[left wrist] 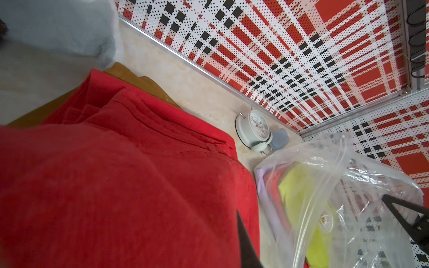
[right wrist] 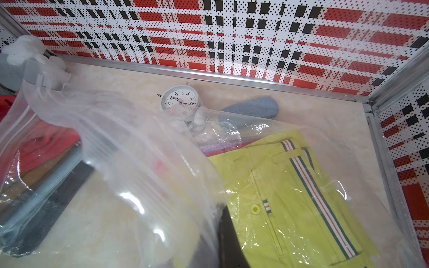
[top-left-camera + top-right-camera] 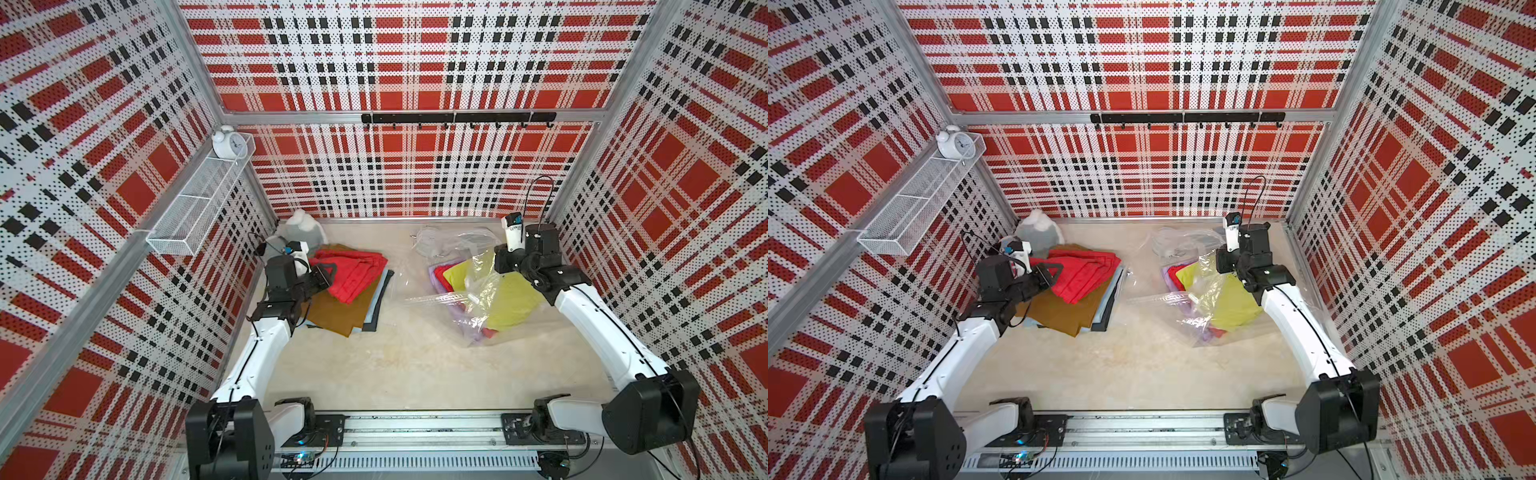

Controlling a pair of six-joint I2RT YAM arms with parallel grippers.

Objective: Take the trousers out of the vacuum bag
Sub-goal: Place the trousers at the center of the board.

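Both top views show the red trousers (image 3: 357,274) (image 3: 1088,276) draped on a pile of folded mustard-brown trousers (image 3: 336,318), light blue trousers and charcoal-black trousers (image 3: 376,309) at the left. My left gripper (image 3: 326,272) (image 1: 222,232) is shut on the red trousers (image 1: 139,174), which hide one finger. At the right lies the clear vacuum bag (image 3: 469,299) (image 2: 116,150), with yellow-green trousers (image 3: 511,299) (image 2: 290,197) and lilac trousers (image 3: 435,271) inside. My right gripper (image 3: 503,259) (image 2: 220,222) is shut on the bag's bunched upper film, lifting it.
A grey-white plush toy (image 3: 303,232) sits in the back left corner behind the pile. A white alarm clock (image 2: 180,102) and a grey-blue pouch (image 2: 250,109) lie by the back wall behind the bag. A wire shelf (image 3: 199,199) with another clock (image 3: 226,143) hangs on the left wall.
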